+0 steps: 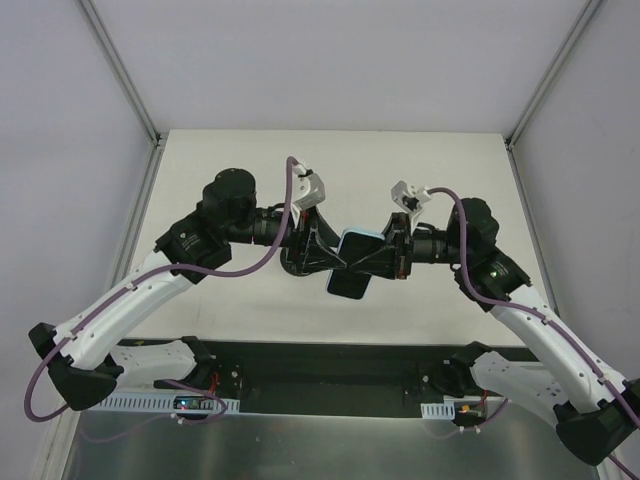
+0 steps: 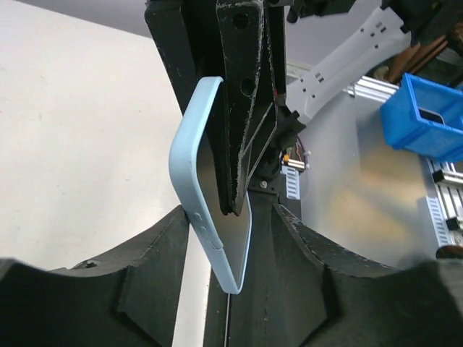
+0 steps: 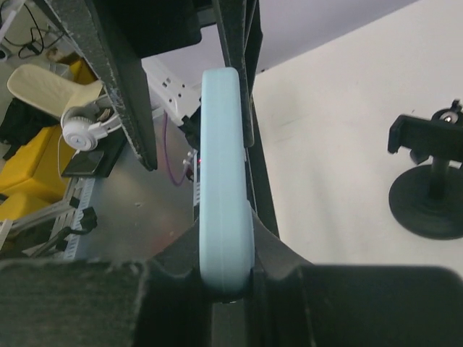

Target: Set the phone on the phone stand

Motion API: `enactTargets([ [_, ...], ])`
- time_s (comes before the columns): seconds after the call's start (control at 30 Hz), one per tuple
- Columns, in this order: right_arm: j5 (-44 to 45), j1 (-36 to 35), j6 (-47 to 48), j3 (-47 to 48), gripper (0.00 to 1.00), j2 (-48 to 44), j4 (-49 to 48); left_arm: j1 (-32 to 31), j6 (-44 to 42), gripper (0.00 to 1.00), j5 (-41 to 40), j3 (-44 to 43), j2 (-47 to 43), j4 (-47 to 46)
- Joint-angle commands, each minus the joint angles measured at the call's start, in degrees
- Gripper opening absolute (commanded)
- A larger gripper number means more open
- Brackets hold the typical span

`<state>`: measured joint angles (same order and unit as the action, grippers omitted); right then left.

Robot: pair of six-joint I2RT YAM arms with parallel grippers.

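The phone (image 1: 352,262), black screen in a light blue case, hangs in the air over the table's middle between my two grippers. My right gripper (image 1: 372,262) is shut on it; in the right wrist view its fingers (image 3: 271,249) clamp both faces of the phone (image 3: 224,181). My left gripper (image 1: 335,258) is open and straddles the phone's other end (image 2: 206,217); one finger (image 2: 155,253) touches the case and the other stands apart. The black phone stand (image 3: 432,195) stands upright on the table to the right in the right wrist view. It is partly hidden by my left gripper in the top view.
A blue bin (image 2: 427,116) and aluminium rails lie off the table. Yellow boxes and white headphones (image 3: 83,126) lie beyond the near edge. A metal strip (image 1: 320,445) runs along the front, and white walls enclose the table.
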<state>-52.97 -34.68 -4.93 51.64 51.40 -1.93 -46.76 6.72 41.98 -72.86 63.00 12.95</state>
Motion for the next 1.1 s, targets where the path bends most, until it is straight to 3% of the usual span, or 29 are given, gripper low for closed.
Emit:
enactTargets([
  [0.0,-2.67,-1.44,8.61,4.87,0.01,-0.16,10.70,0.09,-0.92,0.46,8.28,-2.81,1.68,0.67],
  [0.17,-1.35,-2.85,10.11,5.67,0.01,0.90,12.74,0.09,-0.48,0.40,12.07,-3.78,4.31,1.90],
  [0.2,-1.17,-3.03,10.38,5.93,0.01,1.33,13.09,0.09,-0.57,0.28,12.25,-4.48,4.76,2.43],
  [0.27,-0.73,-3.55,11.60,6.81,0.01,2.30,14.84,0.09,-0.57,0.16,12.25,-5.10,5.98,3.65],
  [0.4,0.32,-4.26,14.06,8.92,0.01,3.97,18.45,0.09,-0.48,0.27,12.78,-6.06,7.57,4.98],
  [0.5,1.20,-4.61,14.95,9.88,0.01,4.59,19.86,0.09,-0.83,0.28,12.43,-6.68,8.54,6.12],
  [0.57,2.34,-4.70,15.12,9.89,0.01,4.50,19.95,0.09,-1.10,0.21,11.99,-6.94,8.98,6.65],
  [0.63,2.61,-4.79,15.04,9.80,0.01,4.50,19.69,0.09,-1.97,0.03,11.03,-7.47,9.33,7.53],
  [0.73,4.19,-4.79,14.16,8.92,0.02,4.15,18.20,0.09,-3.20,0.00,6.64,-7.30,8.54,7.97],
  [0.77,4.89,-4.70,13.64,8.40,0.08,3.80,15.76,0.09,-3.12,0.00,4.71,-7.21,7.67,7.97],
  [0.8,5.85,-4.70,11.63,6.57,0.25,3.71,14.25,0.09,-2.94,0.00,0.17,-7.12,7.23,7.79],
  [0.9,9.11,-4.79,8.55,2.44,0.44,3.10,8.28,0.18,-1.63,0.00,-4.78,-5.20,4.51,5.43],
  [0.93,9.55,-4.79,7.75,1.46,0.59,3.18,7.04,0.18,-1.01,0.00,-7.06,-4.32,3.63,4.29],
  [1.07,9.12,-4.79,3.19,-2.85,0.68,2.40,-2.41,0.62,1.54,0.00,-10.24,-1.85,0.20,0.07],
])
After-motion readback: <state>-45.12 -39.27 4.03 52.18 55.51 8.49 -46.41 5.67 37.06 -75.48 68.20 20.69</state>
